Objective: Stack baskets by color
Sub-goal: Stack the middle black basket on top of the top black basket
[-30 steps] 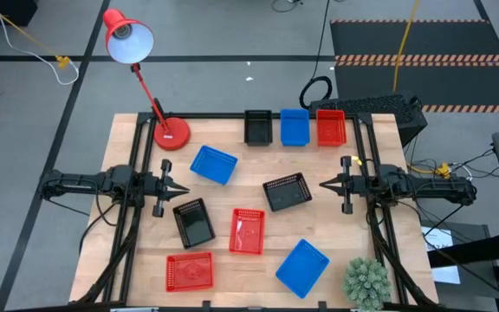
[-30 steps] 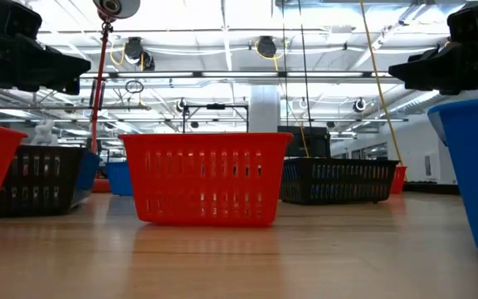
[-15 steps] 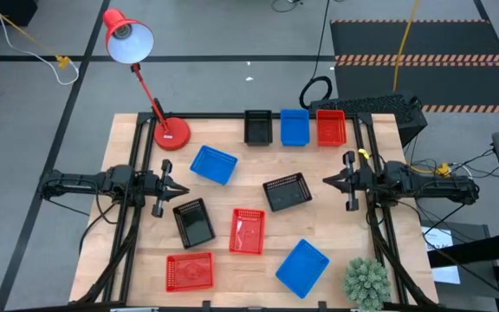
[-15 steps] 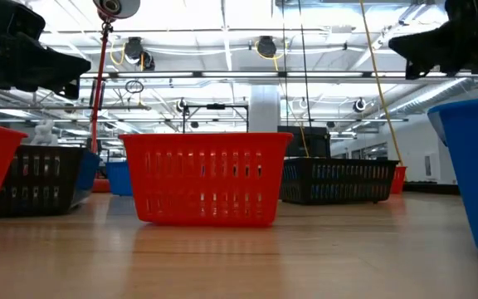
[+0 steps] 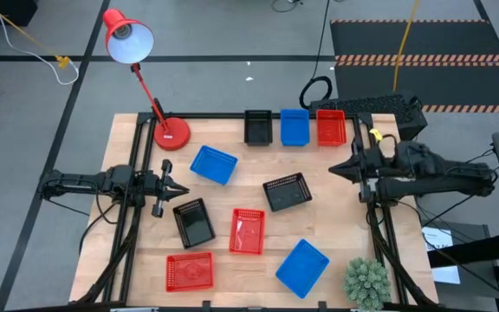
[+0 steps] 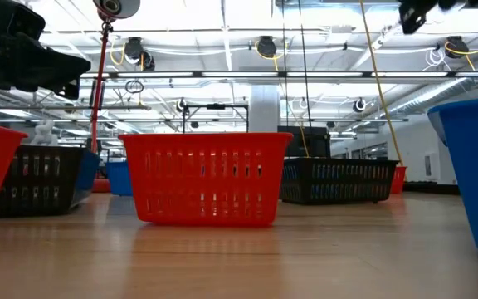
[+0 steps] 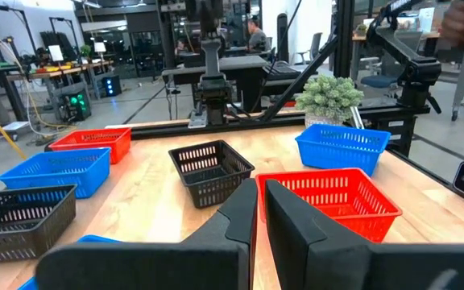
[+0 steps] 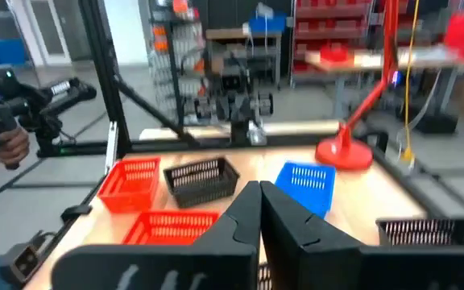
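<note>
Three baskets stand in a row at the table's far edge: black (image 5: pixel 258 127), blue (image 5: pixel 294 127), red (image 5: pixel 330 127). Six more rest loose on their bottoms: a blue one (image 5: pixel 213 164), a black one (image 5: pixel 287 191), another black one (image 5: pixel 194 222), a red one (image 5: pixel 248 231), a red one (image 5: pixel 189 271) and a blue one (image 5: pixel 302 266) near the front. My left gripper (image 5: pixel 183 189) is shut and level at the table's left, pointing toward the middle. My right gripper (image 5: pixel 334 171) is shut and raised high at the right, holding nothing.
A red desk lamp stands with its round base (image 5: pixel 171 134) on the far left corner. A green plant (image 5: pixel 366 282) sits at the near right corner. Black frame rails (image 5: pixel 126 234) run along both sides. A person's hand (image 8: pixel 6 145) shows beyond the table.
My right gripper has risen well above the table, leaving the top of the low view, and has rolled about its own axis. It stays shut and empty. No basket has moved.
</note>
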`<state>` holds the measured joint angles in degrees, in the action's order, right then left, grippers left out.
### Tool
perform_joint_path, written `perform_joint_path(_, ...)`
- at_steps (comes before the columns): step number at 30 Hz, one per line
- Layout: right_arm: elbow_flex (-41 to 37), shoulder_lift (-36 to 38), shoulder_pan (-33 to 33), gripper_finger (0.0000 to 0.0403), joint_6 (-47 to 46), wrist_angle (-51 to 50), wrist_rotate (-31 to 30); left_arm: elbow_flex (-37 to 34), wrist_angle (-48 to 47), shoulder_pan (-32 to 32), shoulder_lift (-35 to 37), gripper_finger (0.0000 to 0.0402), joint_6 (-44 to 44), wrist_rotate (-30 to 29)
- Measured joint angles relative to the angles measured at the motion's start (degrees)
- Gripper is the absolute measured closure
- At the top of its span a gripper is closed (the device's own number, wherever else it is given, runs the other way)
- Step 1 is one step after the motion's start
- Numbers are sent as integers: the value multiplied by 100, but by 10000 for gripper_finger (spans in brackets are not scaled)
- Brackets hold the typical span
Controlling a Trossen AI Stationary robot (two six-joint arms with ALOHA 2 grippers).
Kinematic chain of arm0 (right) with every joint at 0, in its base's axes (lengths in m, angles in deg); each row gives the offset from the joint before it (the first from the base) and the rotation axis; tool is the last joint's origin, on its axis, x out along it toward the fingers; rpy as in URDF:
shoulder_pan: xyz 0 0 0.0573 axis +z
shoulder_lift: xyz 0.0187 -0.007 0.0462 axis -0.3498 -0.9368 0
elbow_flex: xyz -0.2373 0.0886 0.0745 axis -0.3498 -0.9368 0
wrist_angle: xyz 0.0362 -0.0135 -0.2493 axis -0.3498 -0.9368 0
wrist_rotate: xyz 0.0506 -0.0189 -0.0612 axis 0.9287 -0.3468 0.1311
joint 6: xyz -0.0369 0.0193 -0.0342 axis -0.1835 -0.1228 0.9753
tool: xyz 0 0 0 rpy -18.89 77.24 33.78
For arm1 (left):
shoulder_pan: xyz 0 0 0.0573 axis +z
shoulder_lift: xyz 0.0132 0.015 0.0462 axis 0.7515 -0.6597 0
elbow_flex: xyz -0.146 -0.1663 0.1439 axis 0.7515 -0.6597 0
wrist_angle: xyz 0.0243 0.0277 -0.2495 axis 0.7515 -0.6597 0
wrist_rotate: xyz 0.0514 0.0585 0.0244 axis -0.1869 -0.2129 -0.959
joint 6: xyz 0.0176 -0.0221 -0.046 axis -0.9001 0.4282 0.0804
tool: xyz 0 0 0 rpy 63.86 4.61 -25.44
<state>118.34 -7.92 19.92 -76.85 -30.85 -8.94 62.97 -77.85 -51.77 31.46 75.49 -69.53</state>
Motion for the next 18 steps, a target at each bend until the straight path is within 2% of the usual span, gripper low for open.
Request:
perform_joint_path(4, 736, -531, 0, 403, -300, -578, -2, 1, 0, 0, 1, 371, 4, 0)
perform_joint_path(10, 1384, -1198, 1, 403, -443, -880, -1, 0, 0, 1, 1, 371, 209, 0)
perform_joint_path(18, 1757, -1763, 1, 403, -545, -1150, 14, -1, 57, 0, 0, 371, 323, 0)
